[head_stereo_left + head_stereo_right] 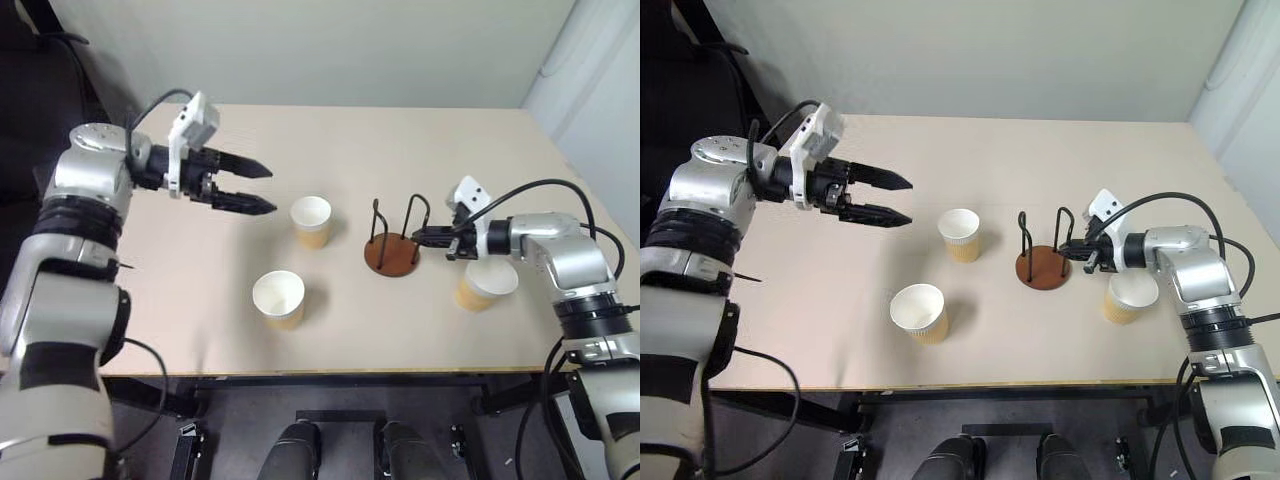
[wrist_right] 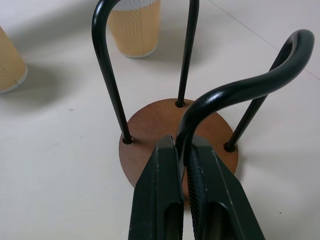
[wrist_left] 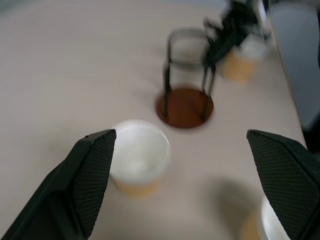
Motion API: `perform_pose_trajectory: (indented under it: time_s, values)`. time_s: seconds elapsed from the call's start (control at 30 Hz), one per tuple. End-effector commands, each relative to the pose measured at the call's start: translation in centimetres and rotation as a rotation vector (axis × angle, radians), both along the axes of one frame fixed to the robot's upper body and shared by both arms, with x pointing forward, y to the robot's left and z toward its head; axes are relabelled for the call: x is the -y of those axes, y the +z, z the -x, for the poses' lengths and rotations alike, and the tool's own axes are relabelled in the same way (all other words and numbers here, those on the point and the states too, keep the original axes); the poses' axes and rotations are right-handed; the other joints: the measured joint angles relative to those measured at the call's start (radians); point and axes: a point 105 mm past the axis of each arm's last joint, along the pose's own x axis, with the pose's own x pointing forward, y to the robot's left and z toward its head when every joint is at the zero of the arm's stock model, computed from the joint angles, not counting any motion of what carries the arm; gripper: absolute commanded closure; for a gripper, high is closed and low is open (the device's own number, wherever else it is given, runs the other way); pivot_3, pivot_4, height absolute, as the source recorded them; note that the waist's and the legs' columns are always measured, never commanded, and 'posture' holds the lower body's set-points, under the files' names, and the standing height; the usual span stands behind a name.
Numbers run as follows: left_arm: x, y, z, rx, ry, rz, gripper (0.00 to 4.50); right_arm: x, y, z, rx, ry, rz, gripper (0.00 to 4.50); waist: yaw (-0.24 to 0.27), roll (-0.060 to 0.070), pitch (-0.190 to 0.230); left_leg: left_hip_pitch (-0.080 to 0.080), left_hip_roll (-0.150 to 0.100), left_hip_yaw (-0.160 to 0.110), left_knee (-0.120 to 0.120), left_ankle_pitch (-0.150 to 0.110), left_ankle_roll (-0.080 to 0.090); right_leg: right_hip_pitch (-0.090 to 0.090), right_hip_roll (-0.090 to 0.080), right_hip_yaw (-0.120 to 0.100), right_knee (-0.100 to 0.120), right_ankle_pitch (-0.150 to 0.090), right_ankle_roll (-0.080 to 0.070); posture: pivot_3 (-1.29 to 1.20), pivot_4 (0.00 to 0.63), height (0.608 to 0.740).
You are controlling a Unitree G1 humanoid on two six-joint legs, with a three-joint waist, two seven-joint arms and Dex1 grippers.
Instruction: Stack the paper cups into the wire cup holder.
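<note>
Head views look down over the table (image 1: 200, 320); wrist views sit close, sharing the wire cup holder (image 2: 175, 135).

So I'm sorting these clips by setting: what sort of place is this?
Probably a lab or test room: a bare beige table against a plain pale wall, with only three paper cups and a wire cup holder set out.
</note>
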Motion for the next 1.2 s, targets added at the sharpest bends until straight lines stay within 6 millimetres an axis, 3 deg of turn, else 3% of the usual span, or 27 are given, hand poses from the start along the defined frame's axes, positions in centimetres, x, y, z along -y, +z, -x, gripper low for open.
perform_pose_trajectory:
  time_s: [0.03, 0.47, 0.6, 0.9, 1.2]
  values:
    - [1.0, 1.2, 1.3, 0.003, -0.100, 0.008, 0.00, 0.1, 1.3, 0.1, 0.051, 0.012, 0.000, 4.48, 0.004, 0.000, 0.000, 0.000, 0.000, 0.000, 0.001, 0.000, 0.000, 0.000, 0.000, 0.000, 0.000, 0.000, 0.000, 0.00, 0.150, 0.740]
    - [2.4, 1.1, 2.3, -0.041, -0.190, 0.012, 0.00, 0.6, 0.9, 0.1, 0.036, -0.001, 0.031, 4.48, 0.005, 0.000, 0.000, 0.000, 0.000, -0.001, 0.003, 0.001, -0.001, 0.002, 0.000, 0.000, 0.000, 0.000, 0.000, 0.00, 0.150, 0.740]
    - [2.6, 1.1, 2.3, -0.041, -0.194, 0.016, 0.00, 0.8, 0.6, 0.4, 0.016, 0.008, 0.041, 3.46, 0.005, 0.000, 0.000, 0.000, 0.000, -0.001, 0.003, 0.001, -0.001, 0.002, 0.000, 0.000, 0.000, 0.000, 0.000, 0.00, 0.150, 0.740]
    - [2.9, 1.0, 2.2, -0.041, -0.205, 0.028, 0.00, 1.3, 1.2, 0.1, 0.049, -0.025, 0.029, 0.21, 0.005, 0.000, 0.000, 0.000, 0.000, -0.001, 0.002, 0.001, -0.002, 0.002, 0.000, 0.000, 0.000, 0.000, 0.000, 0.00, 0.150, 0.740]
    - [3.0, 0.9, 1.7, -0.044, -0.189, 0.035, 0.00, 3.5, 5.2, -1.0, 0.106, -0.163, -0.103, 0.21, 0.005, 0.000, 0.000, 0.000, 0.000, -0.001, 0.002, 0.001, -0.002, 0.002, 0.000, 0.000, 0.000, 0.000, 0.000, 0.00, 0.150, 0.740]
